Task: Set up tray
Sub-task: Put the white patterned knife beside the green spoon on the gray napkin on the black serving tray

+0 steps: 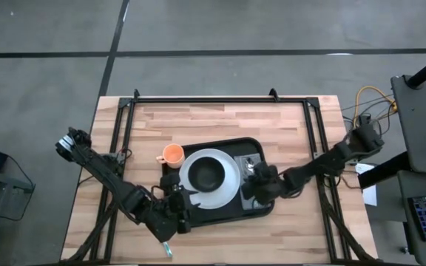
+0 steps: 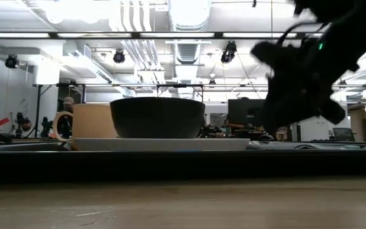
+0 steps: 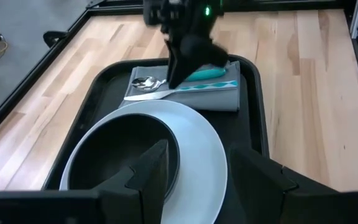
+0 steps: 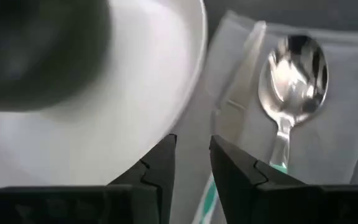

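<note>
— On the wooden table (image 1: pixel 220 122), going left to right, what do you see?

— First the left gripper (image 1: pixel 174 214), at the near-left corner of the tray (image 1: pixel 261 209), its fingers spread apart and holding nothing. Then the orange cup (image 1: pixel 172 154) at the tray's far-left edge, then the white plate (image 1: pixel 231 174) with the black bowl (image 1: pixel 207 174) on it, in the middle of the black tray, which lies at the table's centre.

— And on the right?

— A grey cloth (image 3: pixel 219 94) with a spoon (image 3: pixel 151 83) and a teal-handled utensil (image 3: pixel 207 74) lying on it. The right gripper (image 4: pixel 191 158) hangs low over that cloth beside the plate rim, fingers only a narrow gap apart, gripping nothing.

— So the step is cutlery?

— Probably placing or straightening it. I'd keep the fingers clear of the plate rim, lift straight up so the cloth doesn't drag, and leave the utensils parallel.
</note>
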`<state>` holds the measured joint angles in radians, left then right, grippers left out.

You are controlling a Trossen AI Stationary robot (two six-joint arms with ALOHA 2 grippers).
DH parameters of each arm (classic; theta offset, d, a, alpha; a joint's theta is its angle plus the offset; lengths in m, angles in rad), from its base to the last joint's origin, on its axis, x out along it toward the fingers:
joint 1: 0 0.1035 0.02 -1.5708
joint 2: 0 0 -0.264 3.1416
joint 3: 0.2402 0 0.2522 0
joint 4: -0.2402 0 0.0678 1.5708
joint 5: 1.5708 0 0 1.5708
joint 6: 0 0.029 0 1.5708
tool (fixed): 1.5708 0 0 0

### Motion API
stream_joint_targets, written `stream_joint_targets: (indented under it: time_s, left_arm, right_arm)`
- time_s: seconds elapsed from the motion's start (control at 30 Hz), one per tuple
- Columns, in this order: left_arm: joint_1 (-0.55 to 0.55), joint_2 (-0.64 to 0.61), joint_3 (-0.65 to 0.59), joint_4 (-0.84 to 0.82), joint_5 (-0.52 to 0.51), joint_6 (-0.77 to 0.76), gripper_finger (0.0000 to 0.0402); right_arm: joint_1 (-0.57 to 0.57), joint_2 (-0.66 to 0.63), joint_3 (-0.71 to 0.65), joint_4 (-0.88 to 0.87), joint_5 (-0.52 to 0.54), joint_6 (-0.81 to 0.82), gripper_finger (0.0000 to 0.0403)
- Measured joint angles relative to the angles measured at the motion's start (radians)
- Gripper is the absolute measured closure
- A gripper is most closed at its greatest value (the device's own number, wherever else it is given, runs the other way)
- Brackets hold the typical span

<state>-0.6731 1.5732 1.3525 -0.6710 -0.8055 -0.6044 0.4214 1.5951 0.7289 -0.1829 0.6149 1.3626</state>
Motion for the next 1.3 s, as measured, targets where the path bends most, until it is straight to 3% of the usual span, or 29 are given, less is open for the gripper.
stream_joint_targets:
  time_s: [0.23,0.73,0.97,1.3]
  left_arm:
    - [-0.003,-0.030,0.000,-0.029,0.054,0.000,0.0250]
    - [-0.009,-0.053,-0.004,-0.078,0.079,0.000,0.0250]
    - [-0.009,-0.054,-0.020,-0.080,0.079,-0.008,0.0250]
    - [-0.009,-0.054,-0.021,-0.080,0.079,-0.008,0.0250]
  right_arm:
    - [-0.002,0.118,0.033,-0.004,-0.010,0.055,0.0312]
    - [0.000,0.041,0.034,-0.055,-0.007,0.049,0.0316]
    - [0.024,0.053,0.034,-0.133,-0.022,0.129,0.0317]
    - [0.043,0.110,0.040,-0.113,-0.062,0.176,0.0317]
